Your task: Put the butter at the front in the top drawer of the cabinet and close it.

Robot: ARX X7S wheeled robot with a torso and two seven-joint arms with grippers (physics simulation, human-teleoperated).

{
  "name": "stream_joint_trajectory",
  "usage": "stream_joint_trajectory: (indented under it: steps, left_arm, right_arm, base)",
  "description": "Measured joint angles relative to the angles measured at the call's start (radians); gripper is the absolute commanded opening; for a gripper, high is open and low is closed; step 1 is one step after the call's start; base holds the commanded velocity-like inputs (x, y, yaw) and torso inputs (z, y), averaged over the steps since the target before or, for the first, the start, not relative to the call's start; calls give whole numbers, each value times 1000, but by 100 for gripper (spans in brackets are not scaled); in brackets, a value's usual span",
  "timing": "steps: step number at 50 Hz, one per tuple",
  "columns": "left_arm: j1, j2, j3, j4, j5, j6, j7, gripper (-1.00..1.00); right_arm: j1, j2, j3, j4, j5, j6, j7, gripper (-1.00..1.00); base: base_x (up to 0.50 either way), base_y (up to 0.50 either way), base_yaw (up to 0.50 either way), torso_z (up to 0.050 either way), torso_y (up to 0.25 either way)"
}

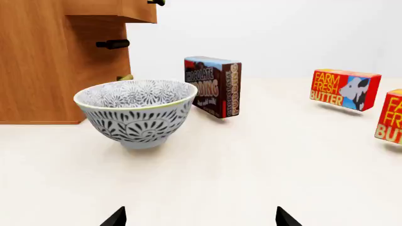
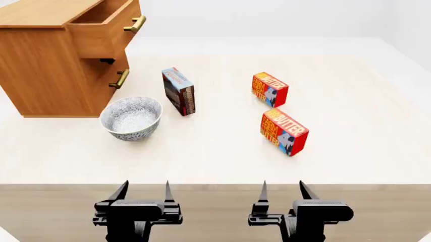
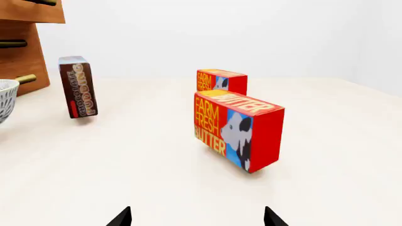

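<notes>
A: Start nearest us. What are the arms doing?

B: Both sit back at the near edge of the counter (image 2: 215,161). The left gripper (image 2: 143,194) and the right gripper (image 2: 281,192) each have their jaws spread apart, with nothing between them.

A: And the butter we want?

B: The butter (image 2: 283,132) at the front stands on the counter ahead of the right gripper, clear of everything, tilted a little off square to the edge. In the right wrist view it fills the middle, close in front of the jaws. The second butter carton (image 2: 269,88) stands just behind it, apart.

A: Anything on the left?

B: A patterned bowl (image 2: 131,117) ahead of the left gripper, then the chocolate pudding box (image 2: 178,91) upright past it. Farthest back stands the cabinet (image 2: 47,75), its top drawer (image 2: 108,27) already pulled out, the lower drawer (image 2: 108,80) pushed in.

A: So which step is this?

B: I'd judge nothing is done yet: the reach for the front carton. The right arm looks best placed; it needs to go forward and set its open jaws around the carton's narrow sides without bumping the carton behind.
</notes>
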Motion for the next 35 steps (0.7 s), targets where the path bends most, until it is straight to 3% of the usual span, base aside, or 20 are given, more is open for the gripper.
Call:
stream_joint_trajectory:
  steps: [14, 35]
  left_arm:
    - [-8, -29, 24, -30, -27, 6, -39, 100]
    - [-7, -70, 45, -24, -88, 16, -73, 100]
  right_arm:
    - [18, 28, -43, 14, 22, 17, 26, 100]
    - [38, 62, -102, 20, 52, 37, 65, 100]
  base:
    - [0, 0, 0, 2, 0]
    - [0, 0, 0, 50, 0]
